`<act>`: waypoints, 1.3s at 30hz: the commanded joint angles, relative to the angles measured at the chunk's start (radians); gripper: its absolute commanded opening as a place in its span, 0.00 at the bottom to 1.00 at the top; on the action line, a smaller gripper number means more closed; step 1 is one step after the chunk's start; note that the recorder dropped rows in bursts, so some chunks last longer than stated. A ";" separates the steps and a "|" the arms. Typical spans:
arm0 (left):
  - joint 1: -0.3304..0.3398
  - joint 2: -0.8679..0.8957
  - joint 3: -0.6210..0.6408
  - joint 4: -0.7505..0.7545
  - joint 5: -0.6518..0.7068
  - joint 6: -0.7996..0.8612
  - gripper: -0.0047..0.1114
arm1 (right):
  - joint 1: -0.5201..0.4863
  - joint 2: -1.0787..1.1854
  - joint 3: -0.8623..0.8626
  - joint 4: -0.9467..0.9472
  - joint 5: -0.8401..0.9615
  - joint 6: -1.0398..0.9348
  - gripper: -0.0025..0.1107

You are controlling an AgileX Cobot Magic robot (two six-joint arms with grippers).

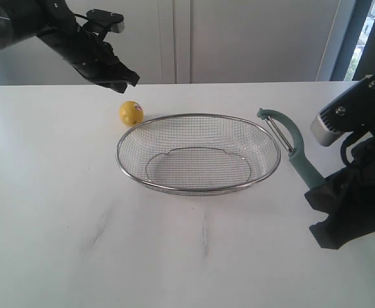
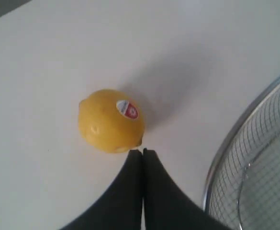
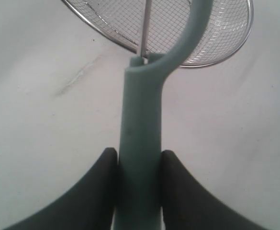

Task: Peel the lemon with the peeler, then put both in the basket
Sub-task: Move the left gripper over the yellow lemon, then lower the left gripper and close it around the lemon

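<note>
Here the right gripper [image 3: 139, 154] clamps the peeler [image 1: 294, 146] right of the empty basket [image 1: 193, 191]; the left gripper [image 2: 142, 152], closed empty, hovers over the unpeeled lemon [image 1: 131, 113]: peeling unstarted.

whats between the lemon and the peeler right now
The wire basket sits between the lemon and the peeler, nothing else; the exterior view shows this best.
</note>
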 commanded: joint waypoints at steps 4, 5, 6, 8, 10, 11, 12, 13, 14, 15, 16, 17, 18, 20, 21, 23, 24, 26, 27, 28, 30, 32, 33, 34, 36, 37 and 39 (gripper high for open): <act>0.001 0.062 -0.054 -0.031 -0.084 -0.037 0.21 | -0.006 -0.006 0.002 0.003 -0.014 0.001 0.02; 0.001 0.066 -0.054 -0.036 -0.101 -0.053 0.30 | -0.006 -0.006 0.002 0.003 -0.014 0.001 0.02; 0.001 0.071 -0.054 -0.036 -0.117 -0.078 0.41 | -0.006 -0.006 0.002 0.003 -0.014 0.001 0.02; 0.001 0.083 -0.054 -0.036 -0.145 -0.094 0.64 | -0.006 -0.006 0.002 0.003 -0.014 0.001 0.02; 0.001 0.105 -0.054 -0.047 -0.191 -0.094 0.83 | -0.006 -0.006 0.002 0.003 -0.014 0.001 0.02; 0.001 0.118 -0.054 -0.047 -0.206 -0.107 0.84 | -0.006 -0.006 0.002 0.003 -0.014 0.001 0.02; 0.001 0.125 -0.054 -0.047 -0.208 -0.113 0.84 | -0.006 -0.006 0.002 0.003 -0.014 0.001 0.02; 0.001 0.132 -0.054 -0.047 -0.216 -0.119 0.84 | -0.006 -0.006 0.002 0.003 -0.014 0.001 0.02; 0.001 0.136 -0.054 -0.049 -0.224 -0.128 0.84 | -0.006 -0.006 0.002 0.003 -0.014 0.001 0.02; 0.001 0.141 -0.054 -0.049 -0.234 -0.138 0.84 | -0.006 -0.006 0.002 0.003 -0.014 0.001 0.02; 0.001 0.148 -0.054 -0.049 -0.244 -0.141 0.84 | -0.006 -0.006 0.002 0.003 -0.014 0.001 0.02; 0.001 0.153 -0.054 -0.049 -0.248 -0.142 0.83 | -0.006 -0.006 0.002 0.003 -0.014 0.001 0.02; 0.001 0.154 -0.054 -0.049 -0.249 -0.138 0.83 | -0.006 -0.006 0.002 0.003 -0.014 0.001 0.02; 0.001 0.156 -0.054 -0.049 -0.247 -0.138 0.82 | -0.006 -0.006 0.002 0.003 -0.014 0.001 0.02; 0.001 0.158 -0.054 -0.048 -0.249 -0.138 0.82 | -0.006 -0.006 0.002 0.003 -0.013 0.001 0.02; 0.001 0.158 -0.054 -0.050 -0.249 -0.136 0.82 | -0.006 -0.006 0.002 0.003 -0.013 0.001 0.02; 0.001 0.158 -0.054 -0.050 -0.247 -0.136 0.82 | -0.006 -0.006 0.002 0.003 -0.013 0.001 0.02; 0.001 0.158 -0.054 -0.050 -0.224 -0.141 0.82 | -0.006 -0.006 0.002 0.003 -0.013 0.001 0.02; 0.002 0.158 -0.054 -0.050 -0.199 -0.141 0.82 | -0.006 -0.006 0.002 0.003 -0.013 0.001 0.02; 0.002 0.158 -0.054 -0.050 -0.182 -0.144 0.82 | -0.006 -0.006 0.002 0.003 -0.015 0.001 0.02; 0.008 0.158 -0.054 -0.045 -0.141 -0.144 0.82 | -0.006 -0.006 0.002 0.003 -0.015 0.001 0.02; 0.011 0.158 -0.054 -0.037 -0.132 -0.144 0.82 | -0.006 -0.006 0.002 0.003 -0.015 0.001 0.02; 0.013 0.158 -0.054 -0.033 -0.140 -0.144 0.82 | -0.006 -0.006 0.002 0.003 -0.015 0.001 0.02; 0.013 0.158 -0.054 -0.033 -0.149 -0.144 0.82 | -0.006 -0.006 0.002 0.003 -0.015 0.001 0.02; 0.013 0.171 -0.054 -0.030 -0.161 -0.144 0.82 | -0.006 -0.006 0.002 0.003 -0.015 0.001 0.02; 0.013 0.178 -0.054 -0.029 -0.164 -0.144 0.82 | -0.006 -0.006 0.002 0.003 -0.015 0.001 0.02; 0.013 0.190 -0.054 -0.031 -0.174 -0.144 0.82 | -0.006 -0.006 0.002 0.003 -0.015 0.001 0.02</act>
